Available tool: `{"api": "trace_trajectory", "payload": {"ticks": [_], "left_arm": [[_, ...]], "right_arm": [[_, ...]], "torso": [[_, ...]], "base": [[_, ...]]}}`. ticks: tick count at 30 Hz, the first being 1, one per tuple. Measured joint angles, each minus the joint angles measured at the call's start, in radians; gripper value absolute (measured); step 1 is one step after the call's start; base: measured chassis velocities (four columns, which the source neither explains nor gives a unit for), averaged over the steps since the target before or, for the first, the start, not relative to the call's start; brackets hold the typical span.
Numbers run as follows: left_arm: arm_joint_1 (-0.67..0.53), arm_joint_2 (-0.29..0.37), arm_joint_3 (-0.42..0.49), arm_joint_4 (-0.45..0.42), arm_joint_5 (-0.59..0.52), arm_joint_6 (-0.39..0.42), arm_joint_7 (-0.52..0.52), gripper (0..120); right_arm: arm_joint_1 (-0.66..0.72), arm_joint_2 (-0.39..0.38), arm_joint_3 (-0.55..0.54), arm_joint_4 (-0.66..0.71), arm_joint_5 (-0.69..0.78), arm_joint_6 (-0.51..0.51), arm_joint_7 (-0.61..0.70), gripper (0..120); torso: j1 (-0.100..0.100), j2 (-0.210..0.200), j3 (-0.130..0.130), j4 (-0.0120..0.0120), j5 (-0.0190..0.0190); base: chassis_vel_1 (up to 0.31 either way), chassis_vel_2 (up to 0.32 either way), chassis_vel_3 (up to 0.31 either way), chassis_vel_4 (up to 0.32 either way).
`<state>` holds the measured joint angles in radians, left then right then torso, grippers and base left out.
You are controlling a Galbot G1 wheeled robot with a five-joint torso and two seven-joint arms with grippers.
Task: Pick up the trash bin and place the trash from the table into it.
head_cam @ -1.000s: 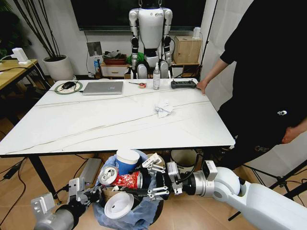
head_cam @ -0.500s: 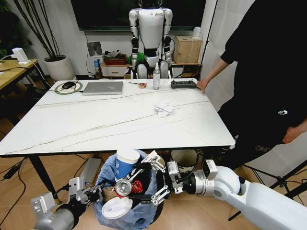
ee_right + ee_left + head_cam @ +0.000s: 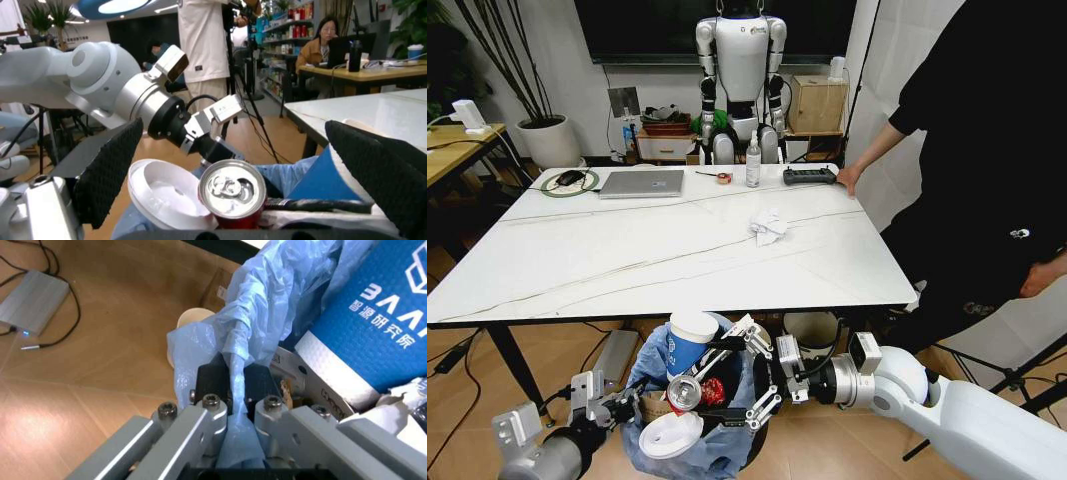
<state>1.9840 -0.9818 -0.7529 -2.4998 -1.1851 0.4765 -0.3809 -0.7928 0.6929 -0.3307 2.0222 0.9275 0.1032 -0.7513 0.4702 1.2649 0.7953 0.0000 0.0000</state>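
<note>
Since a second ago, the red can (image 3: 689, 390) has dropped from lying across the bin's top to standing mouth-up inside, and the right gripper's jaws have spread wide.

Head view: the trash bin (image 3: 727, 440) hangs below the near table (image 3: 627, 260) edge, holding the blue cup (image 3: 687, 342), white lid (image 3: 671, 436) and can. The right gripper (image 3: 747, 378) hovers open beside the can, holding nothing. One crumpled tissue (image 3: 768, 226) is left on the table, right of centre.

Left wrist view: the left gripper (image 3: 235, 412) is pressed together on the bin's blue bag (image 3: 267, 320).

Right wrist view: black pads (image 3: 107, 172) stand wide apart around the can.

Most trash looks binned; the tissue remains.
</note>
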Motion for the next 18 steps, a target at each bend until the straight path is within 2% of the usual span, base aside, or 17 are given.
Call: {"api": "trace_trajectory", "payload": {"ticks": [12, 15, 18], "left_arm": [[0.000, 0.002, 0.002, 0.008, 0.015, -0.001, 0.000, 0], [0.001, 0.003, 0.002, 0.010, 0.016, -0.001, 0.000, 0], [0.001, 0.005, 0.001, 0.011, 0.017, -0.002, 0.001, 0]], "right_arm": [[-0.010, -0.042, 0.088, 0.046, 0.040, -0.002, 0.018, 100], [-0.011, -0.044, 0.104, 0.052, 0.051, -0.003, 0.024, 100], [0.032, -0.025, 0.164, 0.036, 0.102, -0.008, 0.062, 100]], "torso": [[0.000, 0.000, 0.000, -0.0001, 0.0000], [0.000, 0.000, 0.000, -0.0001, 0.0000], [0.000, 0.000, 0.000, -0.0001, 0.0000]], "base": [[0.000, 0.000, 0.000, 0.000], [0.000, 0.000, 0.000, 0.000], [0.000, 0.000, 0.000, 0.000]]}}
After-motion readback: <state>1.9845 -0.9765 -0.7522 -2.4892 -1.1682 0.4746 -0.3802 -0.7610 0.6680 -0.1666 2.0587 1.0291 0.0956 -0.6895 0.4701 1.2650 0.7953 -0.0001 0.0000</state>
